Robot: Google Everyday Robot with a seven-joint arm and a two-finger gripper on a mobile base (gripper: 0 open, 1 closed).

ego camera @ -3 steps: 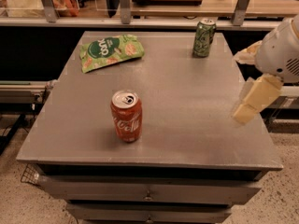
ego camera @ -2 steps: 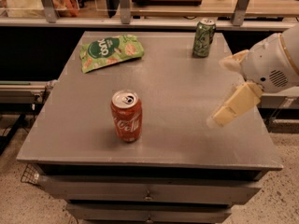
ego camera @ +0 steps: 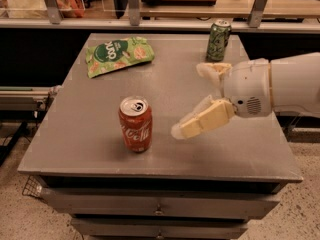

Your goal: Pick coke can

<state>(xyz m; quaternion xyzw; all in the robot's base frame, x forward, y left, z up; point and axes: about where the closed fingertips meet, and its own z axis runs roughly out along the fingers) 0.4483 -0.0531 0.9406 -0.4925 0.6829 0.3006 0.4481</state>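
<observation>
The coke can (ego camera: 135, 125), red with white script and a silver top, stands upright on the grey table (ego camera: 90, 134) near its front left. My gripper (ego camera: 189, 100) reaches in from the right, above the table and to the right of the can, with a gap between them. Its cream fingers (ego camera: 205, 121) are spread open and hold nothing; they point left toward the can.
A green soda can (ego camera: 218, 40) stands at the back right of the table. A green snack bag (ego camera: 117, 55) lies at the back left. A shelf with metal posts (ego camera: 132, 6) runs behind the table. Drawers (ego camera: 160, 209) sit under the front edge.
My gripper has moved left from the table's right edge toward the coke can. The cans and the bag have not moved.
</observation>
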